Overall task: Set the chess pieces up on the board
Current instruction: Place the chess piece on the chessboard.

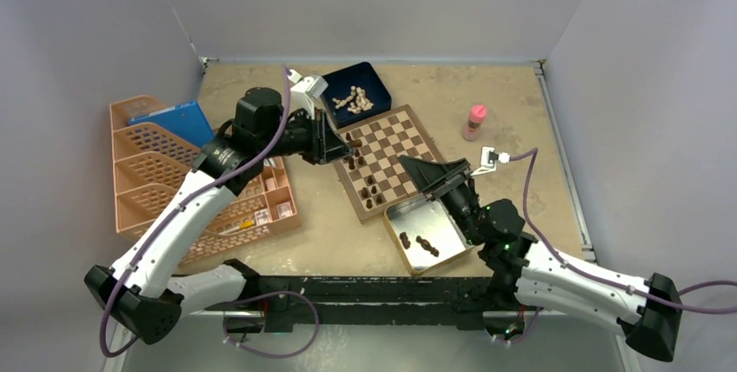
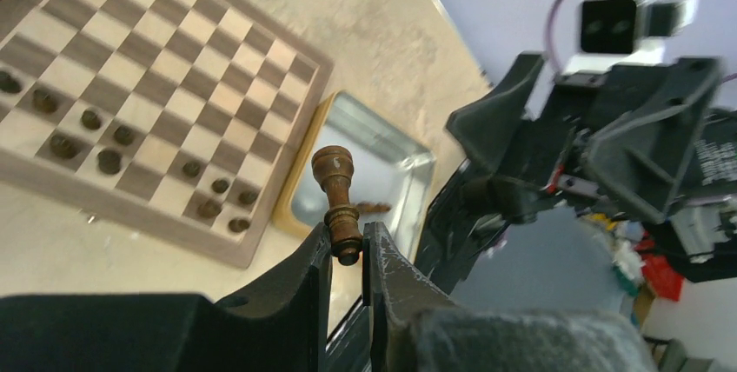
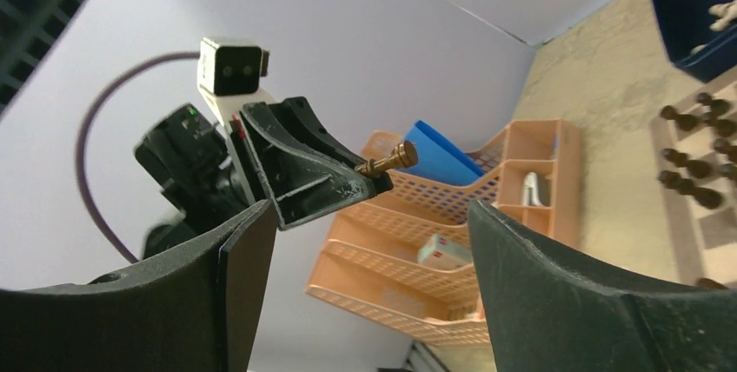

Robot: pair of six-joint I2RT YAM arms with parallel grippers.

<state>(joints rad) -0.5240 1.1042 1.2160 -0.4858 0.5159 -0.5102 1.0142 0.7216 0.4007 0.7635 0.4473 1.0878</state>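
Near the middle of the table, the right gripper (image 3: 369,224) hangs empty, jaws wide apart, above the board's right part. Beyond, the left gripper (image 2: 348,246) is clamped on a dark chess piece (image 2: 337,194) by its head, over the board's (image 1: 408,142) left edge. Best to lower it upright onto a free square there.

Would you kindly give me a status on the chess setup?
Left gripper shut on dark chess piece, by the board. Right gripper open, empty. Nothing blocking.
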